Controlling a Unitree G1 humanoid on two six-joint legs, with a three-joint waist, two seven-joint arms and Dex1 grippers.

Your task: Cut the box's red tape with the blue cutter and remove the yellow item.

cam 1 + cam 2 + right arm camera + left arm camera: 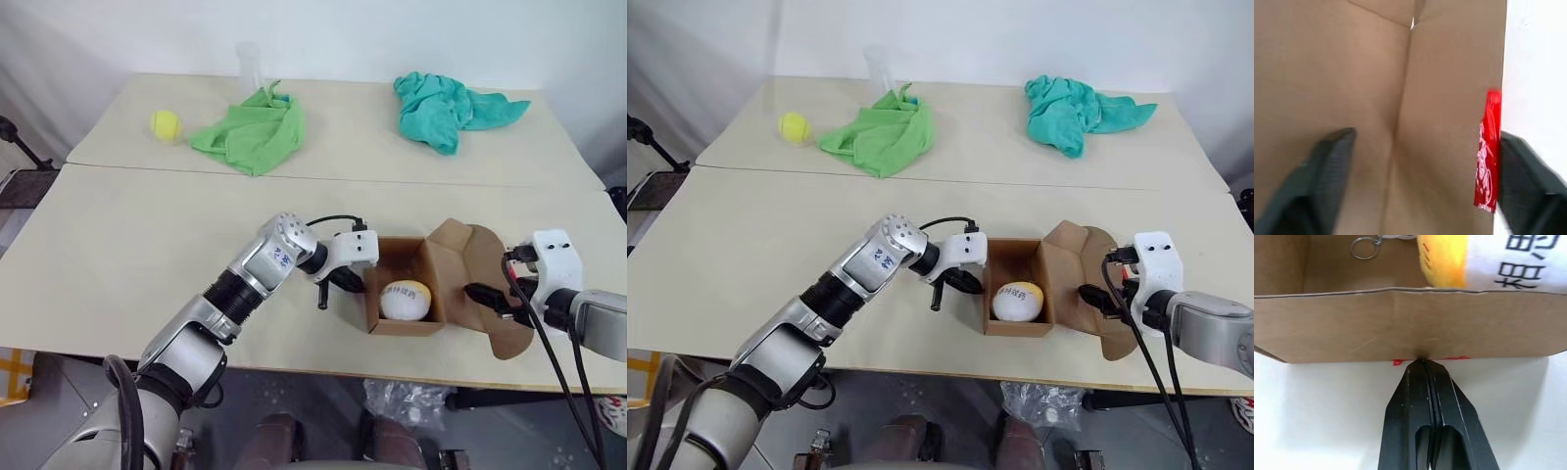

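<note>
Box point(404, 294): open, near table's point(118, 264) front edge; yellow item point(406, 299) inside. Red tape point(1488, 156) cut, strip on flap. Left gripper point(338, 277) shut against box's left wall; right gripper point(487, 297) wide open around folded-out flap point(485, 284). Risk: a nudge slides box off front edge. Open room behind; cloths point(250, 132) far back

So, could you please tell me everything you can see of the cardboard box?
The box is plain brown cardboard, open at the top, on the near table, flaps folded out to the right. A yellow-and-white item lies inside. The shut left gripper presses its left wall by a red tape scrap; the open right gripper straddles a taped flap.
</note>
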